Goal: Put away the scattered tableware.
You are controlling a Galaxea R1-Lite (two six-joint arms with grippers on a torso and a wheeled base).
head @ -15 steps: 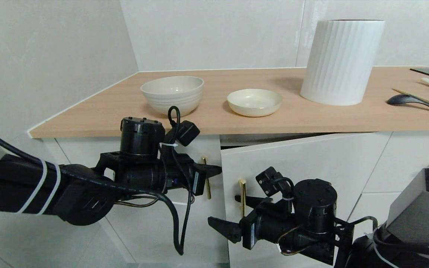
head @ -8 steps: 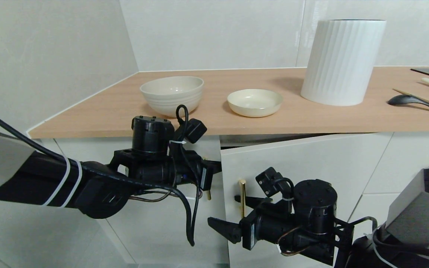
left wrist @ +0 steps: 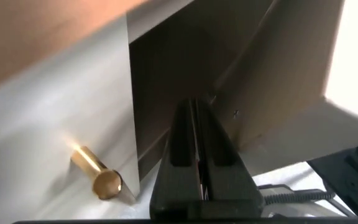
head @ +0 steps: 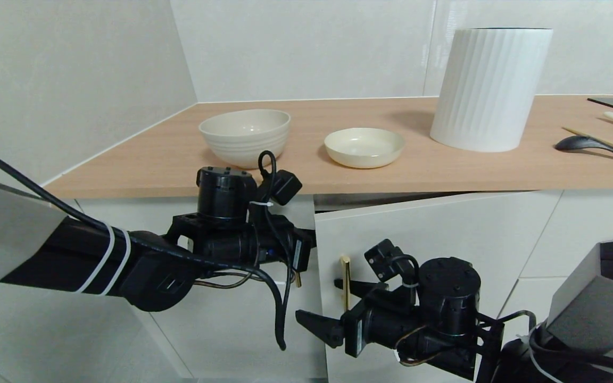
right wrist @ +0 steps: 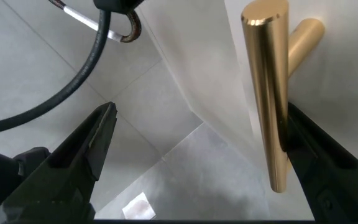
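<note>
A large cream bowl and a small cream dish stand on the wooden counter. Below it, the right cabinet door is slightly ajar. My left gripper is shut, and its joined fingertips point into the dark gap beside that door's edge. My right gripper is open at the door's brass handle. The handle stands between the spread fingers, close to one of them.
A tall white ribbed container stands to the right of the dish. A dark ladle and other utensils lie at the counter's right end. The left door carries its own brass handle. Tiled walls close off the back and the left.
My left arm has moved right and forward, bringing its shut fingertips up to the gap at the ajar door's edge. The right arm has stayed put.
</note>
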